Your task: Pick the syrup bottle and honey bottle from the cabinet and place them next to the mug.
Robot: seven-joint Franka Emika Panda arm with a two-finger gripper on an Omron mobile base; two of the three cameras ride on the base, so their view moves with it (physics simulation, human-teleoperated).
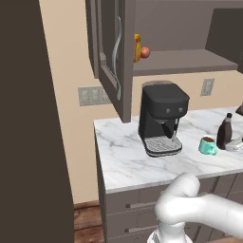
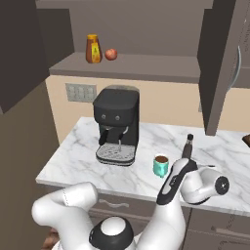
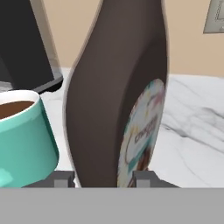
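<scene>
Syrup bottle (image 3: 116, 100) stands upright on the marble worktop (image 1: 128, 161), pinched between the fingers (image 3: 62, 178) just beside the teal mug (image 3: 22, 135) (coffee-dark inside); honey bottle (image 2: 93, 49) sits on the cabinet (image 2: 146, 66) shelf.

The white arm reaches forward and low over the counter's (image 2: 73, 161) front edge, elbow bent. Its end effector (image 3: 104, 178) is level, fingers clamped on the base of the syrup bottle (image 3: 116, 94).
</scene>
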